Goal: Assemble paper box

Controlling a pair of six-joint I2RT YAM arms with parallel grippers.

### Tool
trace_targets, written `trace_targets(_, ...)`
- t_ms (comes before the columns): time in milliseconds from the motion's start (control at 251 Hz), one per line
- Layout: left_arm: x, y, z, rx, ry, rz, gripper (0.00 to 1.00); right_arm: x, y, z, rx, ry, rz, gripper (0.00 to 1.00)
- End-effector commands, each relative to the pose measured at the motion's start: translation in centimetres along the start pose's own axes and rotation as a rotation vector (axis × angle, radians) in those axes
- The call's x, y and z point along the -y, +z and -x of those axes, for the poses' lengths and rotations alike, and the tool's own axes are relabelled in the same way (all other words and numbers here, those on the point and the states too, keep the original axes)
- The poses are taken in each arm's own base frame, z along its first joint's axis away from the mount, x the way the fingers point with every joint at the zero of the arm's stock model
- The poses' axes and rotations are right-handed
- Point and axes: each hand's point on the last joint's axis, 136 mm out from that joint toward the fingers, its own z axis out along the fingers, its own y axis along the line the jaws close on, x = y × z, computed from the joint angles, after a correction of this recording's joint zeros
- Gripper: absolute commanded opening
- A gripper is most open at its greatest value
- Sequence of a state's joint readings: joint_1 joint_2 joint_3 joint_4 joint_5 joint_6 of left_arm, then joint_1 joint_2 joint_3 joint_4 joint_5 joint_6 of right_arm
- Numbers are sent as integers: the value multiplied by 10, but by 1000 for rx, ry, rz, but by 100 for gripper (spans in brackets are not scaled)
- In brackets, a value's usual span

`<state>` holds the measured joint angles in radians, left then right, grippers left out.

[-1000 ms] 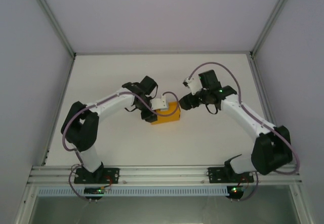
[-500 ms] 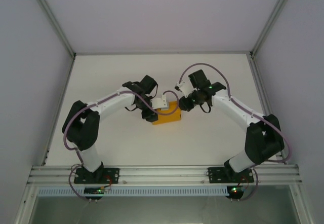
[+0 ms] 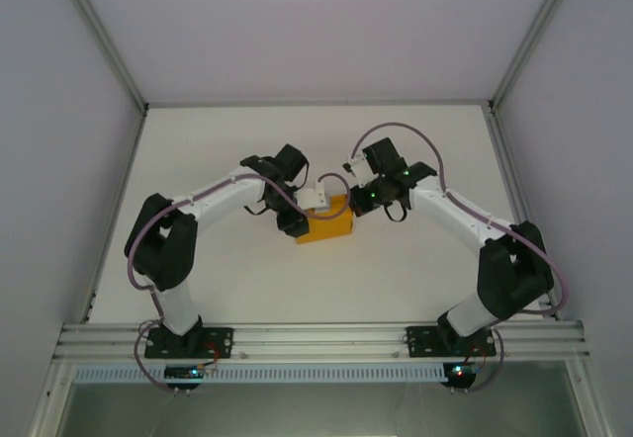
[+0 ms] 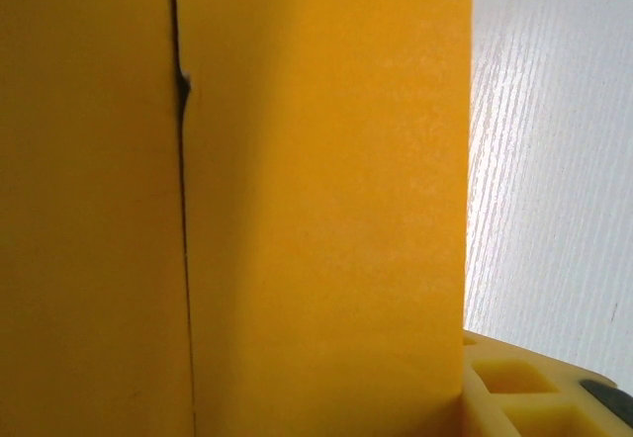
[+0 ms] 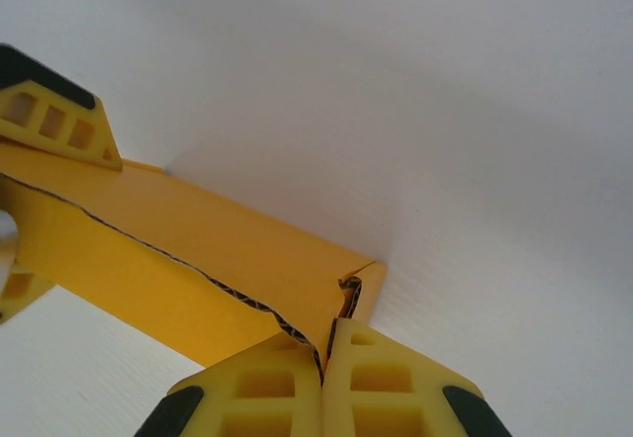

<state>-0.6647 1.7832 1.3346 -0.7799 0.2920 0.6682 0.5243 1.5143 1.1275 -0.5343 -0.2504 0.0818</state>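
Note:
The paper box [image 3: 327, 227] is a small orange-yellow card box lying mid-table. My left gripper [image 3: 308, 214] is at its left end, and the box's wall [image 4: 316, 210] looms right in front of that wrist camera beside one yellow finger [image 4: 519, 390]. In the right wrist view both left fingers [image 5: 61, 113] straddle the box [image 5: 188, 244], one on each side. My right gripper [image 5: 324, 346] is at the box's right end [image 3: 353, 203]. It is shut, with the raw corrugated edge of a wall pinched between its pads at the corner.
The white table [image 3: 297, 150] stretches round the box on all sides. Metal frame posts [image 3: 99, 32] and pale walls bound it at the back and sides. The aluminium base rail [image 3: 316, 338] runs along the near edge.
My right arm has swung left to the box's right end and its jaws have closed on the card edge. The left arm and the box have stayed put.

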Motion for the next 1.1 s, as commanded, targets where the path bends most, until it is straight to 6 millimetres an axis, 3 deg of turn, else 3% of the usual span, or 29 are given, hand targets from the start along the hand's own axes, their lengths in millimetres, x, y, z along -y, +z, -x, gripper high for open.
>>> trace_targets(0, 0, 11, 1, -8, -12, -24, 47, -18, 4, -5, 23, 148, 85, 0)
trace_targets(108, -1, 11, 2, -4, -11, -22, 48, -13, 10, -5, 58, 129, 69, 0)
trace_targets(383, -2, 10, 4, -1, -18, -19, 51, 5, 30, -37, 96, 11, -6, 0)
trace_targets(619, -2, 8, 5, -5, -16, -20, 51, 20, 23, -45, 50, -33, -110, 0)
trace_targets(854, -2, 9, 4, -11, -26, -29, 52, 25, 15, -21, 92, -57, -172, 0)
trace_targets(1098, -1, 9, 6, 0, -19, -31, 55, 22, 11, -8, 126, -81, -216, 0)
